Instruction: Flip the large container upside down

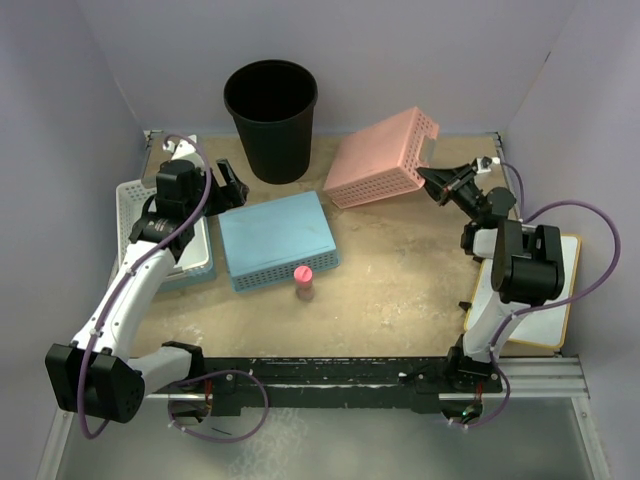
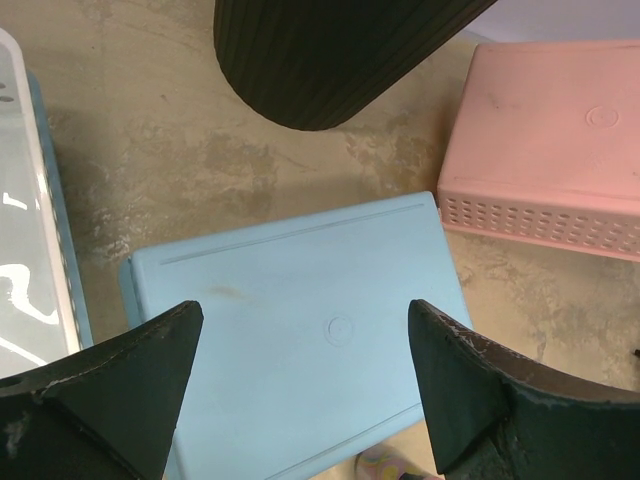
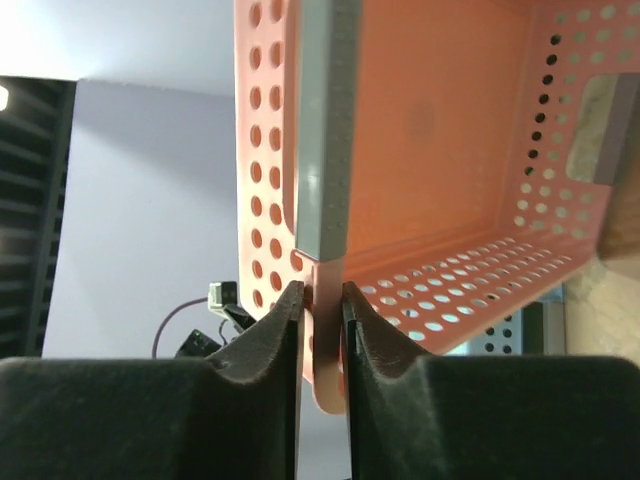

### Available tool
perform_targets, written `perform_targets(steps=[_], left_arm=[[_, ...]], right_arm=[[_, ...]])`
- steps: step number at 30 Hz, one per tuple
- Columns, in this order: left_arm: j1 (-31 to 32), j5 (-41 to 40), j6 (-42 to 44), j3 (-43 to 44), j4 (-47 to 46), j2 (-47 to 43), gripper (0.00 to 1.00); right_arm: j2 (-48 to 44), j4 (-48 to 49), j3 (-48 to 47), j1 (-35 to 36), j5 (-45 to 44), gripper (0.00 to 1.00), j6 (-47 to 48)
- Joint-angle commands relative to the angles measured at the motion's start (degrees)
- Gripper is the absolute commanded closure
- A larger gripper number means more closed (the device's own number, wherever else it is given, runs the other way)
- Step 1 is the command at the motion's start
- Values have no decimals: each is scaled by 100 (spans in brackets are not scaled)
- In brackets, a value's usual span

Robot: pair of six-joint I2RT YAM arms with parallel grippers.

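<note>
Right, pale lilac walls [image 1: 330,40] box the scene in on three sides, plain and bare. Under them is a mottled tan worktop [image 1: 400,300], scuffed and blotchy.

Now the one that matters: the large container [image 1: 271,120] is the pink basket. A tall black ribbed bin stands at the back of the worktop by the rear wall, mouth up, rolled rim on top, base down. By my reading the basket's flip is nearly done. Only the end is left: lower its raised end, set it down on its rim, let go.

Just in front of the bin lies the blue basket [image 1: 277,238], bottom up. To the bin's right, near but not touching, the pink basket [image 1: 383,157] is tilted, the end away from the bin raised off the worktop. Front-left of the bin sits a white basket [image 1: 128,215], with the left arm over it.

Down to the pincers. The left pincer [image 1: 232,187] hovers just front-left of the bin, apart from it, fingers spread wide with nothing between them. The right pincer [image 3: 320,292], well to the bin's right, is pressed together on the pink basket's wall at its edge.

Smallest of all, a little bottle with a pink cap [image 1: 303,282] stands upright beyond the blue basket from the bin.
</note>
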State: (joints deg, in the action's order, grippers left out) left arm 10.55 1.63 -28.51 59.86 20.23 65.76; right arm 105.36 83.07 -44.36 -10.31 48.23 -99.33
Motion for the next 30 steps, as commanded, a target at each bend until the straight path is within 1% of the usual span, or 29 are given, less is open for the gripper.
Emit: perform_targets(steps=[1,3,5,7,8,10,11,13,14,18,19,21,25,28,30], left_arm=[[-26,76,-21,114,-231,-107,20],[-26,73,-21,102,-217,-130,20],[-26,156,-8,116,-195,-98,19],[-26,252,19,166,-125,-55,19],[-26,274,34,185,-77,-40,19],[-26,254,85,186,-19,-60,19],[-26,244,101,179,-4,-81,19],[-26,216,155,167,30,-118,19],[-24,231,180,164,38,-135,19],[-26,455,135,28,-208,-265,19],[-26,473,117,7,-276,-287,19],[-27,479,101,7,-287,-291,19],[-26,479,116,-5,-236,-308,19],[-26,626,157,-53,-258,-354,19],[-26,648,114,-129,-361,-406,18]], right_arm=[[-280,-751,-7,-147,355,71,638],[-383,-1091,-55,-179,346,58,943],[-546,-1689,-145,-201,298,46,1265],[-769,-2688,-279,-221,160,37,1897],[-902,-3397,-403,-227,40,33,2436],[-1125,-5190,-891,-234,-399,29,3498],[-1204,-6242,-1209,-231,-767,27,4133],[-1257,-7833,-1778,-235,-1545,26,5030],[-1228,-8429,-2036,-235,-2101,26,5239],[-937,-10076,-2947,-233,-3256,20,5597],[-835,-10408,-3177,-231,-3466,19,5841],[-679,-10661,-3600,-230,-4015,18,6128],[-579,-11010,-3856,-200,-4784,17,6373],[-707,-11088,-3905,-149,-4944,17,6423],[-868,-10865,-3861,93,-4834,17,6666]])
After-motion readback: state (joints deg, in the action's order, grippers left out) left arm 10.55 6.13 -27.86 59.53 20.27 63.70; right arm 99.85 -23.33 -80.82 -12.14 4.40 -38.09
